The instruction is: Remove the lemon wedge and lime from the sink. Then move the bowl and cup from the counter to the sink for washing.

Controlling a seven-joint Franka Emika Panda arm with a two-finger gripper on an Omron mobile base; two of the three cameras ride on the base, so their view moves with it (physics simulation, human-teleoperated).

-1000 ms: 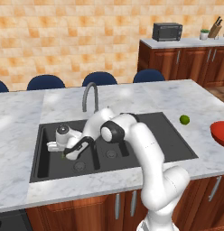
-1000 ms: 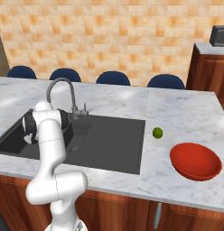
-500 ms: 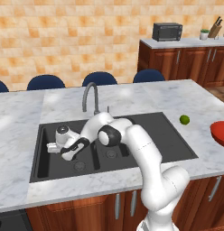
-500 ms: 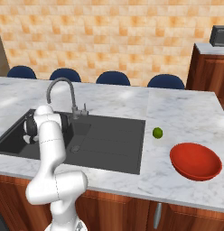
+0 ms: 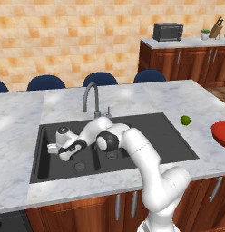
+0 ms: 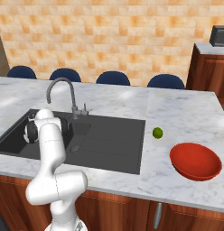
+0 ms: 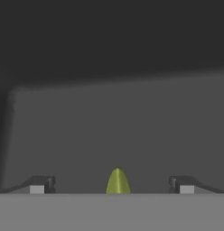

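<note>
Hand view shows a green wedge tip [image 7: 117, 182] between spread fingers [image 7: 111, 185] above the sink [image 7: 132, 126] floor; base views show lime [image 5: 185, 120] and bowl [image 6: 195, 161] on the worktop [image 6: 186, 117].

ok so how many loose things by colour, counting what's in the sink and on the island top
green: 2, the lime on the counter and the lemon wedge on the sink floor, between the open claw tips
red: 1, the bowl
total: 3
</note>
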